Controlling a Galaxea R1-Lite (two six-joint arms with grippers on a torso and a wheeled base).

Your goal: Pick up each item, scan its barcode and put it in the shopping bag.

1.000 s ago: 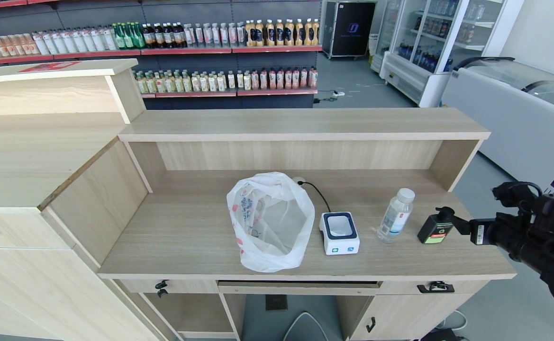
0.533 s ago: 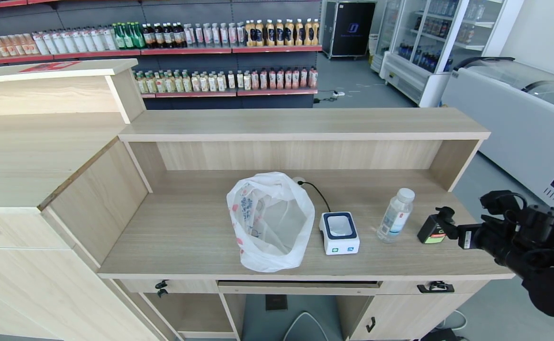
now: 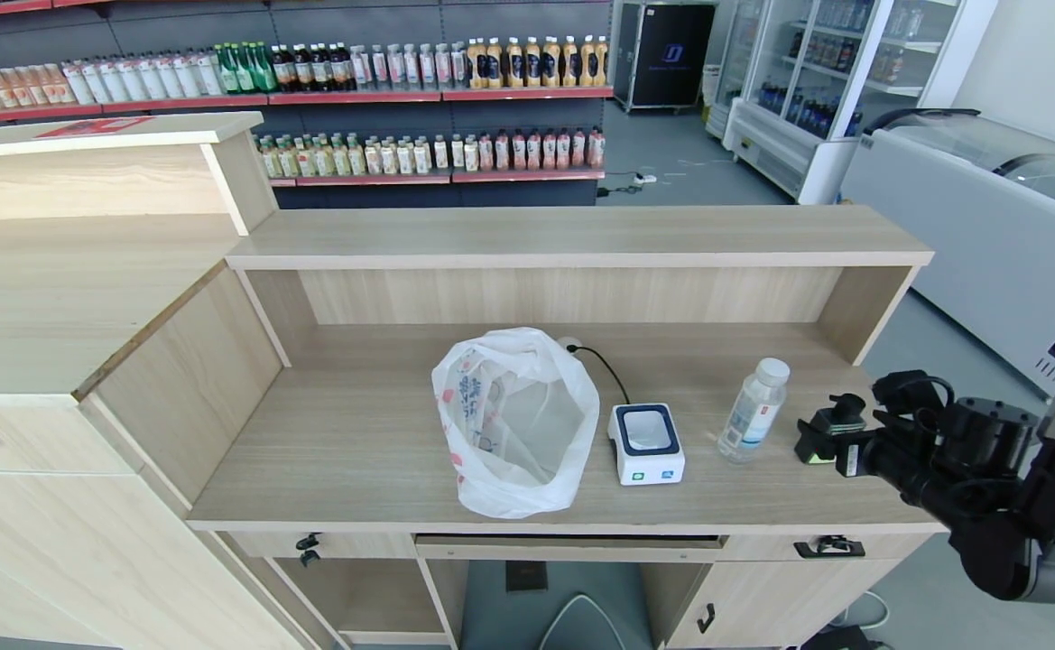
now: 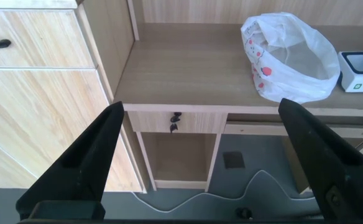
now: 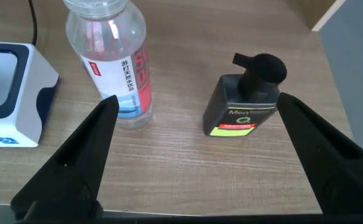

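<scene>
Squared black plastic pump bottle (image 5: pixel 247 99) is standing upright on the woodgrain counter (image 5: pixel 181 174), spout pointing toward the clear water bottle (image 5: pixel 116 68); right gripper (image 5: pixel 197 99) and left gripper (image 4: pixel 200 104) are gaping wide, empty.

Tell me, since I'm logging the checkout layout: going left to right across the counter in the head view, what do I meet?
bag → scanner → water bottle → pump bottle

Black pump bottle (image 5: pixel 247 106); white shopping bag (image 3: pixel 513 424) with red and blue print; white, navy-topped scanner (image 3: pixel 646 444).
</scene>
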